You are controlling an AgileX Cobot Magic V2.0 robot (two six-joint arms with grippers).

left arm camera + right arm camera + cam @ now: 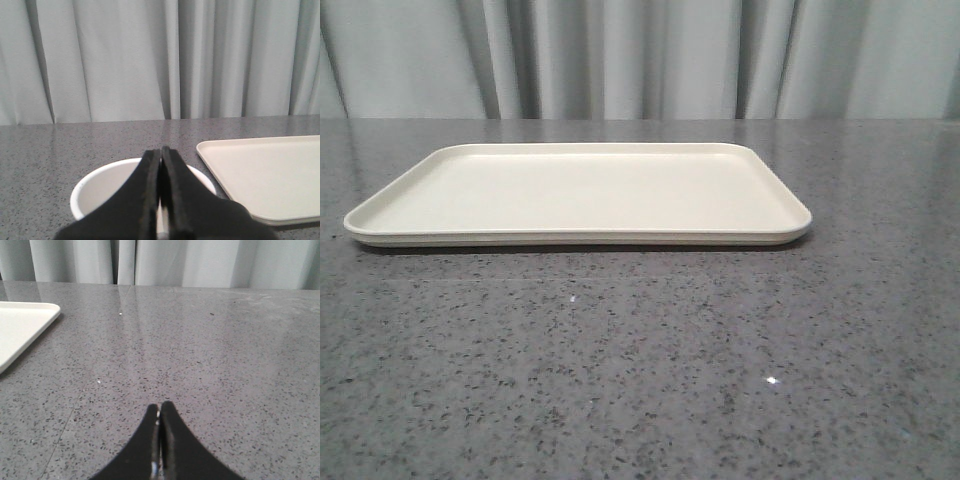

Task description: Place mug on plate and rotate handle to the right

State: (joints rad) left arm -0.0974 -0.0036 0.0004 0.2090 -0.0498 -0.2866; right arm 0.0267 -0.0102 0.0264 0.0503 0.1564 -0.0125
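Jaws on both arms are sitting pressed together with nothing between them: the left gripper (pixel 161 165) is hanging closed just above the open mouth of the mug (pixel 105 187), and the right gripper (pixel 160 417) is resting closed over bare bench (pixel 210 355), well apart from the mug. Judging from this, the task is sitting at its very start, with the pick-up not yet made. The mug is standing upright, mouth up, at the bottom of the left wrist view, just beside the near corner of the plate (pixel 265 175) and outside the front view altogether. Its handle is hidden, so which way it is pointing cannot be told. The plate is lying flat and bare, its long axis running left to right across the front view. Next, the left jaws would need parting and lowering over the mug's wall.
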